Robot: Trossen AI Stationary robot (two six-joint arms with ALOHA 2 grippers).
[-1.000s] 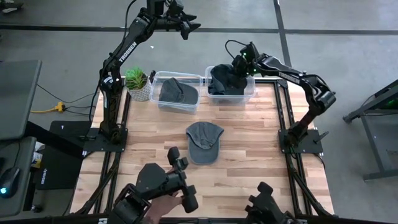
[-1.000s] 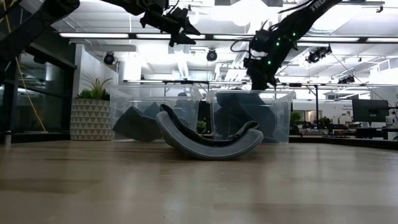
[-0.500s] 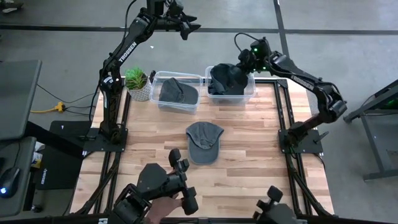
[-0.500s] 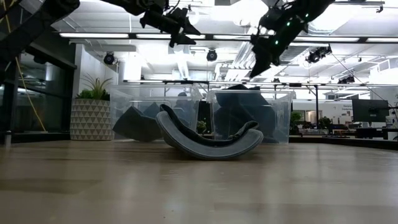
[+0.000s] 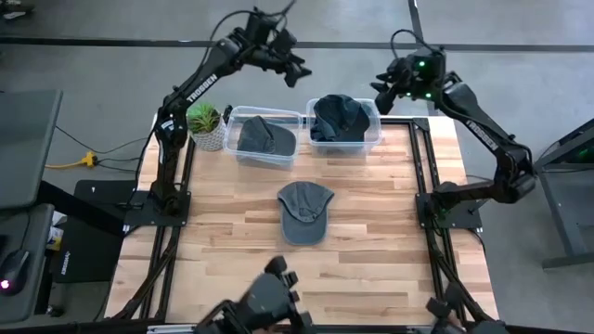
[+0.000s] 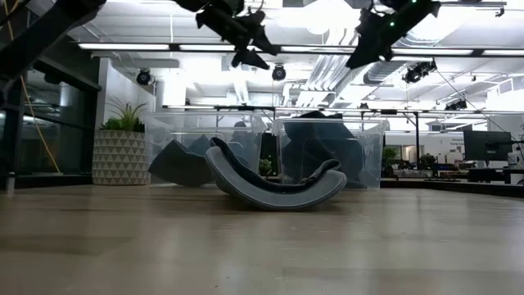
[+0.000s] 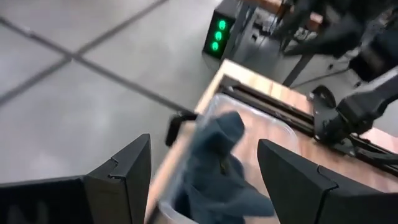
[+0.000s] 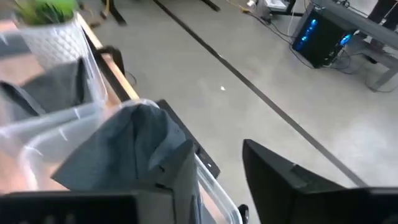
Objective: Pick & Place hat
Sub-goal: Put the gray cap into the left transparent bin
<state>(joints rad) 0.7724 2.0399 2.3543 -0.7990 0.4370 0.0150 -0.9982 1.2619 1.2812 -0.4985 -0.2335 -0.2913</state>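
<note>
Inside the right bin [image 5: 371, 139], dark hats [image 5: 342, 116] blur together.

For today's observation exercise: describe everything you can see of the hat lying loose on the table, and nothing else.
The hat is a dark grey cap of soft cloth with a rounded crown and a brim. It lies alone on the wooden table near the middle, in front of the two clear bins, and apart from them. In the low view it curves up at both ends. Only the table touches it; neither gripper is near.
</note>
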